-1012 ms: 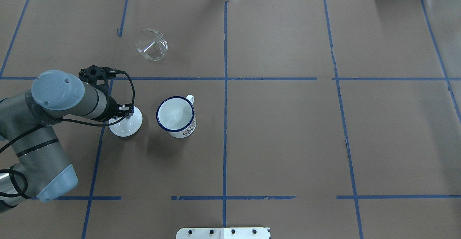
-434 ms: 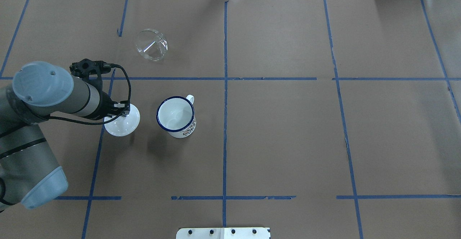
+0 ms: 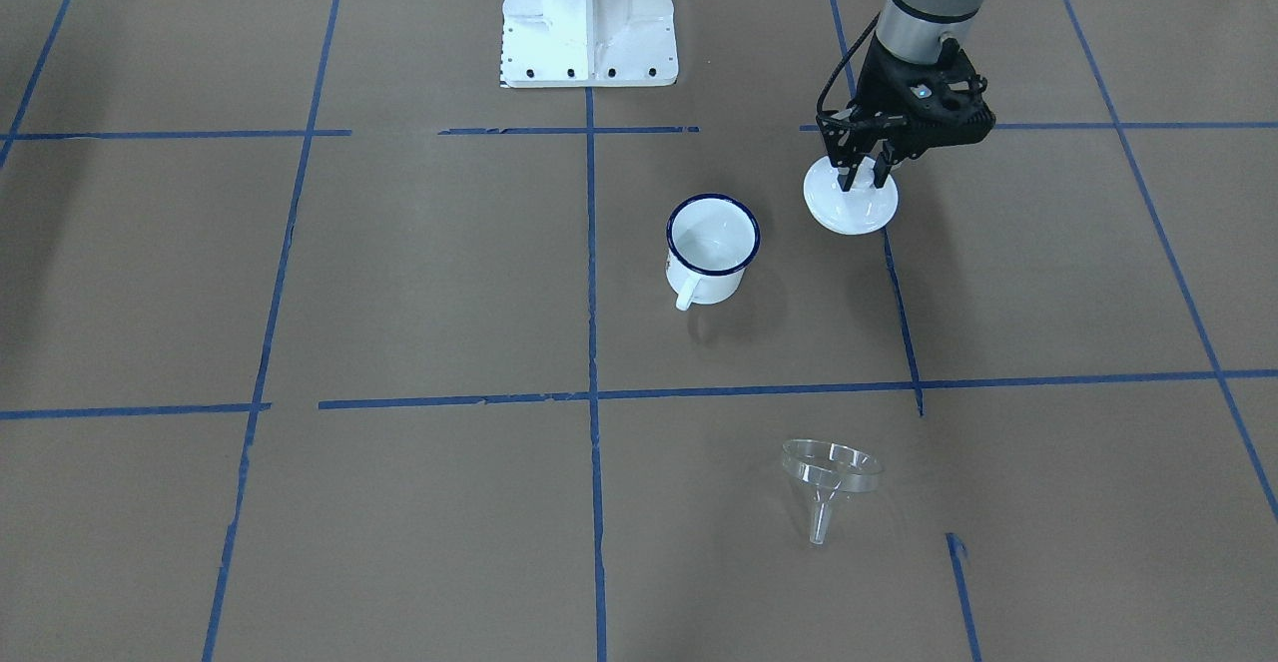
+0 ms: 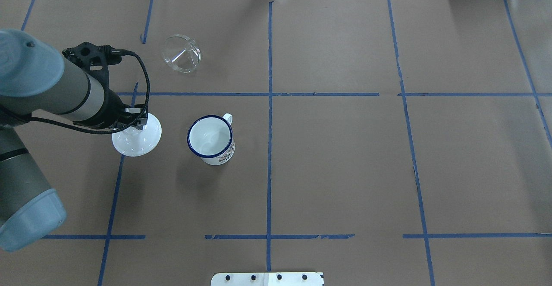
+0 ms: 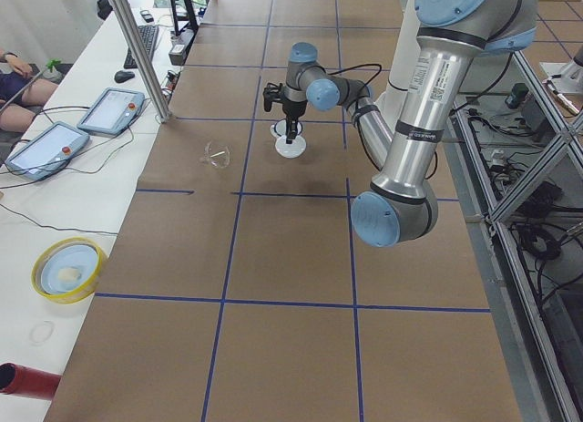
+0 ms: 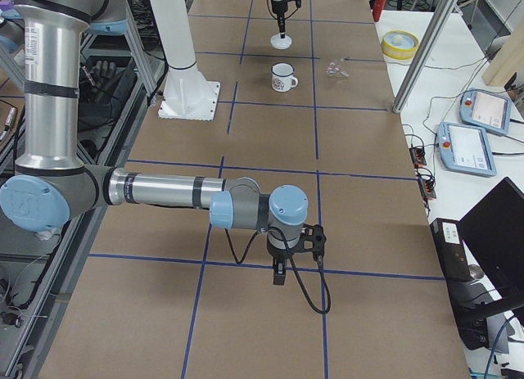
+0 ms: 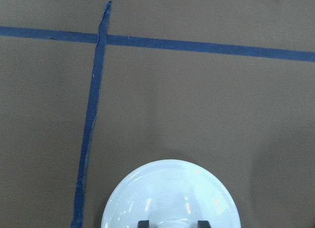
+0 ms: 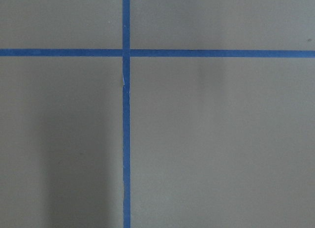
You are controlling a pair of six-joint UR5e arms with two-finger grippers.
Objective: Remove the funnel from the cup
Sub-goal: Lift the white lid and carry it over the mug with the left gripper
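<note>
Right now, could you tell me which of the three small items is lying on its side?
The small clear funnel: it lies tipped over. The white blue-rimmed enamel mug stands upright, and the left gripper holds the round white lid.

The overhead camera sits above the robot and looks forward and down over the whole counter (image 4: 345,169). The front-facing one looks back steeply, with the robot base (image 3: 589,13) at 12 o'clock; both share the cup (image 4: 211,138). Two end cameras look along the counter from afar. Both wrist cameras point straight down, close; the left one shows the white lid (image 7: 171,193) at 6 o'clock.
</note>
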